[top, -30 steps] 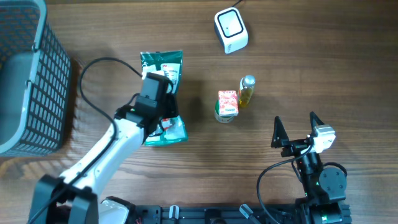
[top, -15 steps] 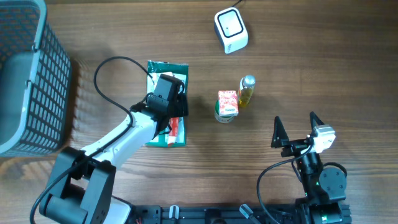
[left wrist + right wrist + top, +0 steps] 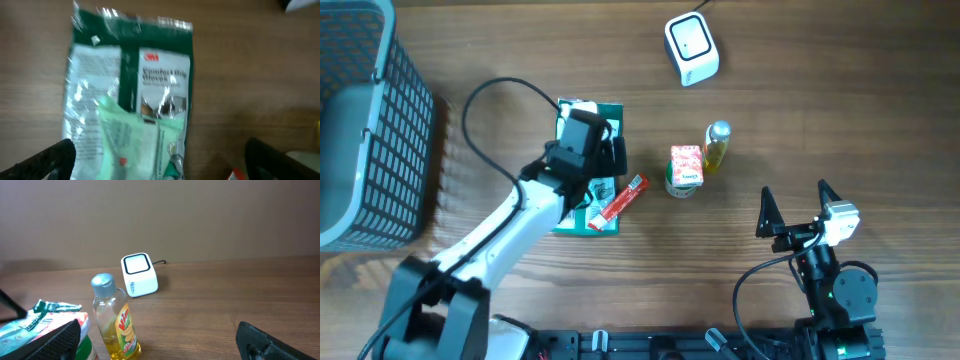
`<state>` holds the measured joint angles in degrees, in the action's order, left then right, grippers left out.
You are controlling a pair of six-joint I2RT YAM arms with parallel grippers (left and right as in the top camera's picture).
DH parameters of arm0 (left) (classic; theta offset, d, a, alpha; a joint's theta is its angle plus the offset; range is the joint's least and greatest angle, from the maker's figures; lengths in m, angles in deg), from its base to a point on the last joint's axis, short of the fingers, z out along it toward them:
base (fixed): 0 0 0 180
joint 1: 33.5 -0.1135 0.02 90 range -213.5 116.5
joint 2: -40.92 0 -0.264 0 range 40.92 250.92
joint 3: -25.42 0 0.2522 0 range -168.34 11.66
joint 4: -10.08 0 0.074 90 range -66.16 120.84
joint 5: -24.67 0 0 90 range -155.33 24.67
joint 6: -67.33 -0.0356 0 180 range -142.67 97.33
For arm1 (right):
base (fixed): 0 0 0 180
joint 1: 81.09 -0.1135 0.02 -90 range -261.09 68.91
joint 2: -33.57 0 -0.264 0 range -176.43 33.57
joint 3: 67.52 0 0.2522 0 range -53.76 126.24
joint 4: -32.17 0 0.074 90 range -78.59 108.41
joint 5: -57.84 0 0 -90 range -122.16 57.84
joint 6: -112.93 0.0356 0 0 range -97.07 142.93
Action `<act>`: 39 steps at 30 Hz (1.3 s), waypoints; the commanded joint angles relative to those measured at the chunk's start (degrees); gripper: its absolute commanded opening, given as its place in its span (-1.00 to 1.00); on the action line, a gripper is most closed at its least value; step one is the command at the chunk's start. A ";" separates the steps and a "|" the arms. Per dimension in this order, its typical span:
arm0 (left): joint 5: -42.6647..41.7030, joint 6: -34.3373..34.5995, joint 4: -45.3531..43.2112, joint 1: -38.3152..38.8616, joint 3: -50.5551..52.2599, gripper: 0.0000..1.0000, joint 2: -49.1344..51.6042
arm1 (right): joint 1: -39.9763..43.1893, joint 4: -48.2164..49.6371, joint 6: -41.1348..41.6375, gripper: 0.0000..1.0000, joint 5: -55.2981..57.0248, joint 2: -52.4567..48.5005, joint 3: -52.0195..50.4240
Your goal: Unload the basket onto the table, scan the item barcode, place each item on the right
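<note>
The 3M Comfort Grip gloves pack lies flat on the tabletop, directly under the left gripper. That gripper's jaws are spread wide on either side of the pack, grasping nothing. A red stick packet lies beside one jaw. The right gripper has its jaws released and empty. Ahead of them stand a Vim bottle and, farther off, the white scanner.

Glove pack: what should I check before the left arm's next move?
1. Left hand open, nothing gripped: ok.
2. Glove pack lying flat: ok.
3. Barcode located: cannot tell, print blurred.
4. Pack clear of other items: not ok, red stick lies across its corner.
5. Scanner unobstructed: ok.
6. Right hand open, away from items: ok.
</note>
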<state>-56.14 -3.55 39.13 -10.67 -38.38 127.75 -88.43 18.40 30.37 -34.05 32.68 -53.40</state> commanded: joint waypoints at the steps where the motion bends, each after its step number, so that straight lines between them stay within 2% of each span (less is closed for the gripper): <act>1: 0.94 -2.05 2.71 -3.65 -3.23 1.00 -3.65 | 0.24 0.22 0.20 1.00 0.26 0.24 -0.07; 6: -0.74 -2.86 9.16 -10.47 -4.85 1.00 -3.96 | 0.24 0.22 0.20 1.00 0.26 0.24 -0.07; 7: -3.02 -2.89 10.16 -11.96 -4.83 0.81 -3.96 | 0.24 0.22 0.22 0.99 0.26 0.24 -0.07; 8: -6.93 -3.34 11.26 -13.51 -4.83 0.47 -3.96 | 0.24 0.20 0.22 0.99 0.26 0.24 -0.07; 9: -10.80 -4.57 11.96 -14.49 -4.83 -0.60 -3.96 | 0.24 0.20 0.22 0.99 0.28 0.24 -0.07; 10: -13.92 -5.44 12.39 -15.19 -4.83 -0.81 -3.96 | 0.24 0.20 0.22 0.99 0.26 0.24 -0.07; 11: -15.85 -5.44 12.70 -15.61 -4.83 -0.92 -3.96 | 0.24 0.20 0.22 0.99 0.26 0.24 -0.07; 18: -21.81 -4.87 12.87 -13.88 -4.83 -0.92 -3.69 | 0.24 0.20 0.22 0.99 0.26 0.24 -0.07; 23: -21.81 -0.20 13.84 -12.15 -4.81 -0.92 -2.23 | 0.24 0.20 0.22 0.99 0.26 0.24 -0.07; 33: -21.77 -0.24 14.58 -10.45 -4.50 -0.89 4.96 | 0.24 0.20 0.20 0.99 0.26 0.24 -0.07; 39: -16.04 -0.24 15.23 -10.38 -4.48 -0.81 11.45 | 0.24 0.22 0.22 0.99 0.26 0.24 -0.07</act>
<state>-76.55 -4.32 53.77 -21.21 -42.38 135.16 -88.43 18.40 30.37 -34.05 32.68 -53.40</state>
